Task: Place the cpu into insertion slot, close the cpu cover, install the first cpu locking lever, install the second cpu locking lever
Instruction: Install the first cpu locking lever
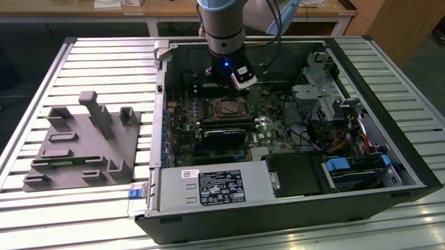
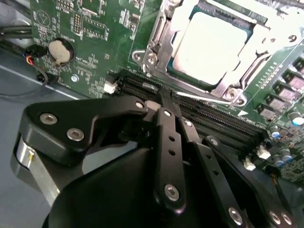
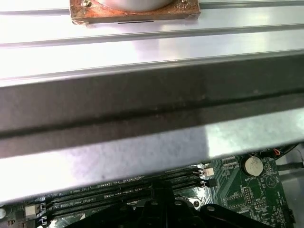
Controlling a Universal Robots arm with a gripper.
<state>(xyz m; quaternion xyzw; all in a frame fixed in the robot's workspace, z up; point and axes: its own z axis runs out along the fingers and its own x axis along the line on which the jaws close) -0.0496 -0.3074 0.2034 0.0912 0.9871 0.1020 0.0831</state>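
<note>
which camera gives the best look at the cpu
The second wrist view: the cpu sits close and large, its pale metal face framed by the cover. In the exterior view the socket is small and distant near the arm. The first wrist view faces the case wall and memory slots.

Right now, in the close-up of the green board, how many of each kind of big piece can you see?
cpu: 1
cpu cover: 1
coin cell battery: 1
gripper: 1
Total: 4
</note>
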